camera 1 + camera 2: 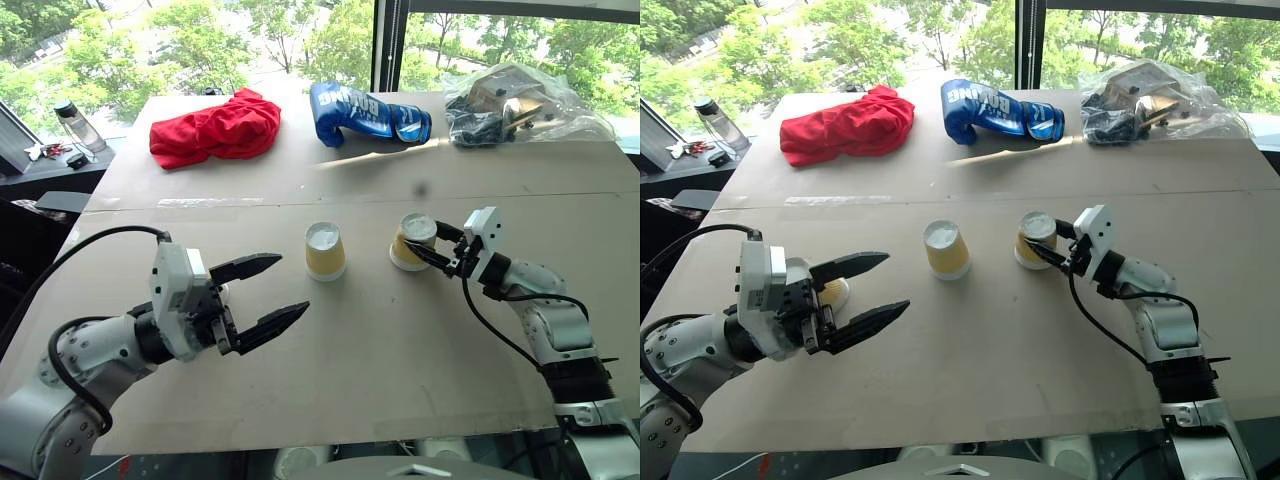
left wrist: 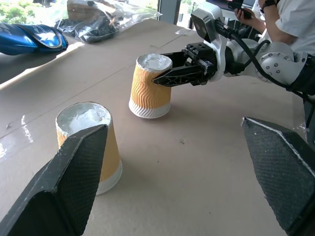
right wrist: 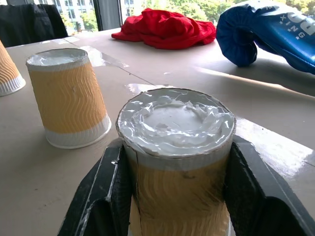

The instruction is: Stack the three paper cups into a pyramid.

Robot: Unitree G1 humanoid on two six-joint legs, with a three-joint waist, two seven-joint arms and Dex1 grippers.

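three paper cups [image 1: 945, 250], one red cloth [image 1: 215, 127], one blue boxing glove [image 1: 365, 113]

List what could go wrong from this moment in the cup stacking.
1. The right gripper is shut on an upside-down paper cup; a hard squeeze may crush its thin wall.
2. Moved toward the middle cup, it may knock that one over.
3. The third cup sits beside the open left gripper, which could bump it.

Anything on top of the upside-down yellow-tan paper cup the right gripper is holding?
Only a crinkled, shiny layer: the held yellow-tan ribbed paper cup shows its white base under it. The right gripper covers its sides; its inside cannot be seen.
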